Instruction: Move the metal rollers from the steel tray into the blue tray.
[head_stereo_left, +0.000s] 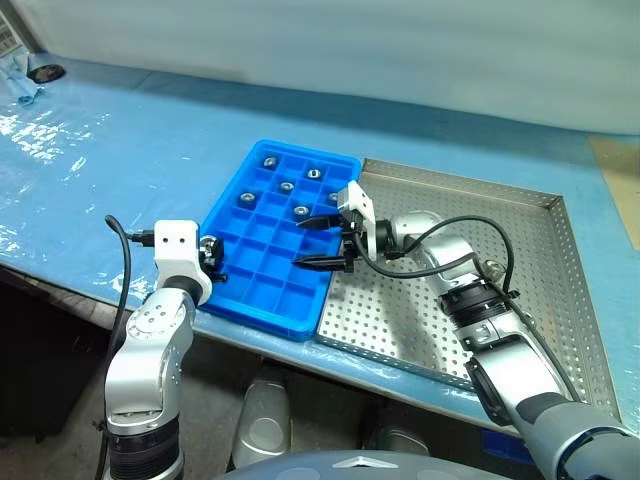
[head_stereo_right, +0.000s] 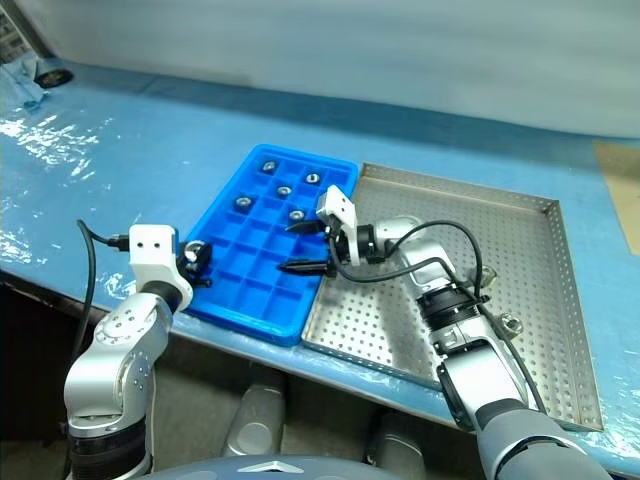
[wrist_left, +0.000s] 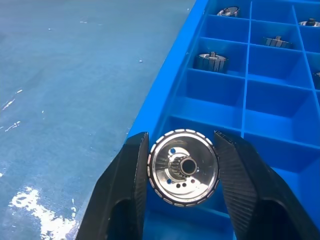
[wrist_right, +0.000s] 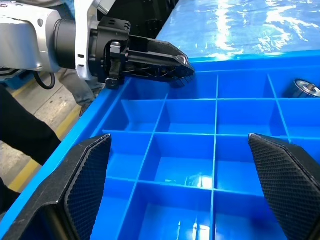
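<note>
The blue tray (head_stereo_left: 226, 205) lies left of the steel tray (head_stereo_left: 520, 240), their sides touching. Several metal rollers (head_stereo_left: 287, 187) sit in the blue tray's far compartments. At the blue tray's near left edge, my left gripper (wrist_left: 182, 150) is shut on a metal roller (wrist_left: 184, 167), whose flat face points at the wrist camera. My right gripper (head_stereo_left: 302, 243) hangs open and empty over the blue tray's right-hand compartments, pointing toward the left gripper (wrist_right: 175, 67). A small shiny piece (head_stereo_right: 510, 322) lies on the steel tray beside my right forearm, too small to identify.
Both trays rest on a table covered in blue film (head_stereo_left: 120, 160), close to its near edge (head_stereo_left: 60, 275). A dark round object (head_stereo_left: 45, 72) sits at the far left corner. A tan patch (head_stereo_left: 620, 180) lies at the far right.
</note>
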